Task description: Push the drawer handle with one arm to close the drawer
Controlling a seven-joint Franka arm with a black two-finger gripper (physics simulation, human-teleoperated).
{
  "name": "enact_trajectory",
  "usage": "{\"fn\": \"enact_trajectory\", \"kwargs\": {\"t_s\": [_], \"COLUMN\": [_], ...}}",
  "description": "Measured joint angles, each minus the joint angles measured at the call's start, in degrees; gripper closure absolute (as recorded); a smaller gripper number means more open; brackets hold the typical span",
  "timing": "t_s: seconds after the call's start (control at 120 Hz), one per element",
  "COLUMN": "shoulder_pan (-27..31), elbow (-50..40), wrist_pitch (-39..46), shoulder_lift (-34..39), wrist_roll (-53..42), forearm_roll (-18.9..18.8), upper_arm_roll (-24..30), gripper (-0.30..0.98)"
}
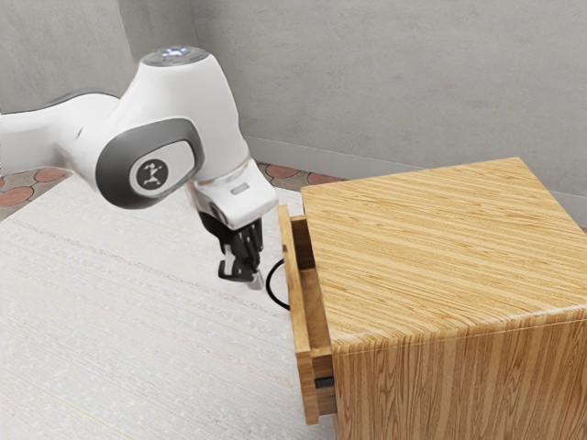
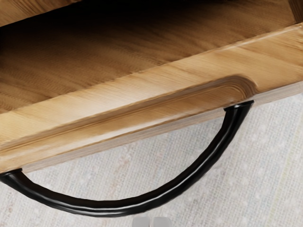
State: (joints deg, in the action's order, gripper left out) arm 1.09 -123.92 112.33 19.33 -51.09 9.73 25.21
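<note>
Partly in black shadow, the inside of the open drawer (image 2: 156, 80)

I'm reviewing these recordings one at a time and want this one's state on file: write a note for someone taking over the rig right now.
Gripper: low over the table, at the outer side of the drawer's handle. I can't tell whether it is open or shut, or whether it touches the handle.
Job's things: the drawer stands out from the cabinet, its inside showing; the curved black handle is on its front.
Done: the gripper is by the handle, on the side to push from.
Left: push the handle toward the cabinet until the drawer is closed.
</note>
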Motion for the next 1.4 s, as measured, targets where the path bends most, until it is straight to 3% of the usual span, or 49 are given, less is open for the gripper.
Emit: {"fn": "enact_trajectory", "kwargs": {"t_s": [0.983, 1.242, 1.4], "shoulder_pan": [0.4, 0.9, 3.4], "elbow": [4.1, -2.7, -1.4], "wrist_pitch": [4.5, 2.1, -1.9], "shoulder_lift": [-6.5, 5.1, 7.6], "wrist_roll": [0.0, 0.3, 2.8], "forearm_roll": [0.0, 0.7, 1.0], "upper_arm_roll": [2.6, 1.4, 0.2], "gripper": [0.79, 0.78, 0.46]}}
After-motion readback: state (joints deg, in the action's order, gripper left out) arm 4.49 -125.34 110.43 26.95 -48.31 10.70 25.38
